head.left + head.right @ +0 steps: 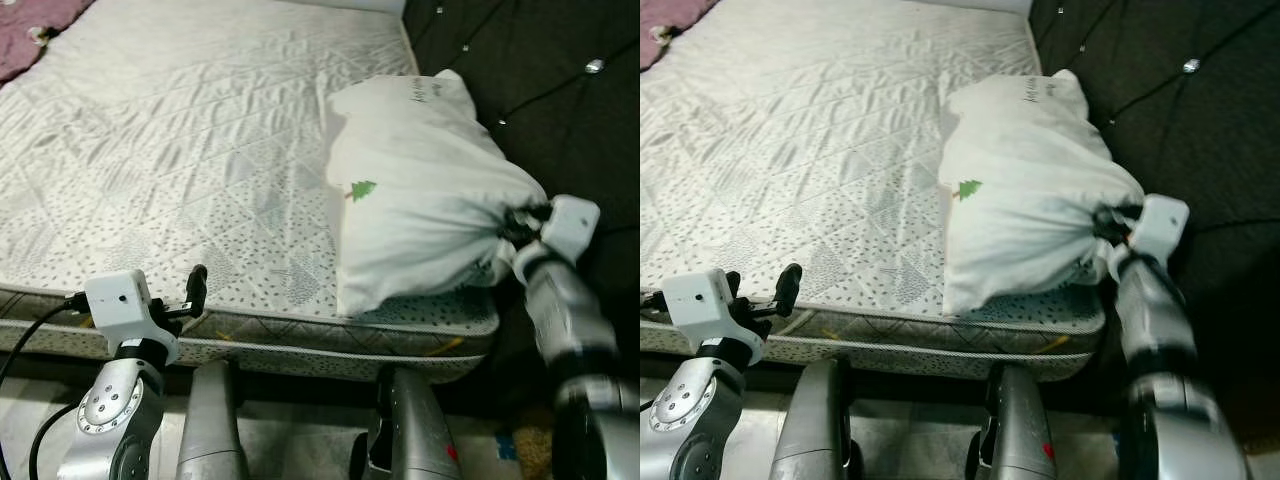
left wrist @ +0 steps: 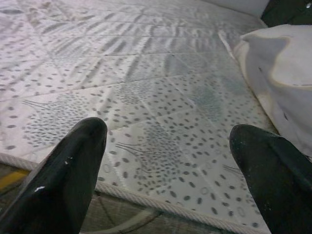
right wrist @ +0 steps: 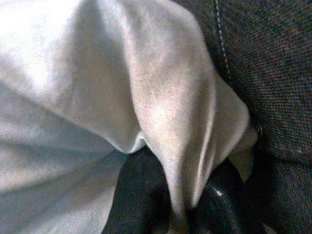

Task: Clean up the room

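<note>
A white pillow (image 1: pixel 415 190) with a small green tree print lies on the right side of the bare mattress (image 1: pixel 180 150), against the dark tufted headboard (image 1: pixel 560 90). My right gripper (image 1: pixel 517 227) is shut on the pillow's near right corner; in the right wrist view the white fabric (image 3: pixel 161 112) is pinched between the black fingers (image 3: pixel 141 195). My left gripper (image 1: pixel 195 290) stands open at the mattress's front edge, nothing between its fingers (image 2: pixel 63 175), well left of the pillow.
A purple blanket (image 1: pixel 30 30) lies at the mattress's far left corner. The mattress edge (image 1: pixel 300 335) runs across in front of me. My silver legs (image 1: pixel 410 430) stand on the floor below it.
</note>
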{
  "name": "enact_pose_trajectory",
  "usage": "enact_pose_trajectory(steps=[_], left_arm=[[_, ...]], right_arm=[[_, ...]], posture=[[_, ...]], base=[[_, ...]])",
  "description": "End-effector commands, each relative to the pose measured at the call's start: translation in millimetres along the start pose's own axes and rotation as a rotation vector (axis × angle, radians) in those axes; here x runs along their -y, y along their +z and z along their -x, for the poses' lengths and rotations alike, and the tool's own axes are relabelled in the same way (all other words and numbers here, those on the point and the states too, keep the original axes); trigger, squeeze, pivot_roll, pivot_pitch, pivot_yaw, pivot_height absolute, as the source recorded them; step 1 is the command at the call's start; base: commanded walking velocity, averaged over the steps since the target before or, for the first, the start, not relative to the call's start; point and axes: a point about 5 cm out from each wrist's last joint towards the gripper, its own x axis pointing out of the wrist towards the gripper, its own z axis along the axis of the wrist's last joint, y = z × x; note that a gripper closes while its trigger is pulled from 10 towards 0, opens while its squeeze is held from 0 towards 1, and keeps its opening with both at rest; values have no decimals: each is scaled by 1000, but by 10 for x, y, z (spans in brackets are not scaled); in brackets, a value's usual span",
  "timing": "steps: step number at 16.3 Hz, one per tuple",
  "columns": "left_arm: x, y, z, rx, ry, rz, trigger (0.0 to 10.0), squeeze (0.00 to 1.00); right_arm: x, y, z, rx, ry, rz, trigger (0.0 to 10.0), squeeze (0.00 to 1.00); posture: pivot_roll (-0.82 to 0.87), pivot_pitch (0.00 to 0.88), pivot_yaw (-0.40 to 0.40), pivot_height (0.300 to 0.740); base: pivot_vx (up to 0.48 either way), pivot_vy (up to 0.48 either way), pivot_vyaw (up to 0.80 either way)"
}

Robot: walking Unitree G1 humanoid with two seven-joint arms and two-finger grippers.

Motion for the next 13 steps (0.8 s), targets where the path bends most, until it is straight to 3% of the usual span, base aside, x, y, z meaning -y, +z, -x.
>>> enact_pose_trajectory(steps=[1,3,6,8,12,13], left_arm=[[7,3,24,2,-11,-15,10000,0],[2,1,30,1,-9,-17,10000,0],[17,-9,20,-8,-20,-18,10000,0],[31,-9,4,-17,-28,1,10000,0],[14,-12,1,-17,-20,0,10000,0],[36,-9,-11,-17,-28,-2,10000,0]], right_arm=[[62,110,134,80,-19,-8,0,0],[44,32,238,63,-9,-25,0,0],[32,-130,605,48,45,25,0,0],[77,-279,820,-24,110,80,0,0],[91,-312,869,-45,103,83,0,0],[15,-324,806,-56,115,80,0,0]], posture=[[83,106,-77,541],[81,106,-77,541],[65,105,-58,541],[65,103,-53,541],[63,101,-50,541],[63,102,-47,541]], base=[[0,0,0],[0,0,0],[0,0,0],[0,0,0],[0,0,0],[0,0,0]])
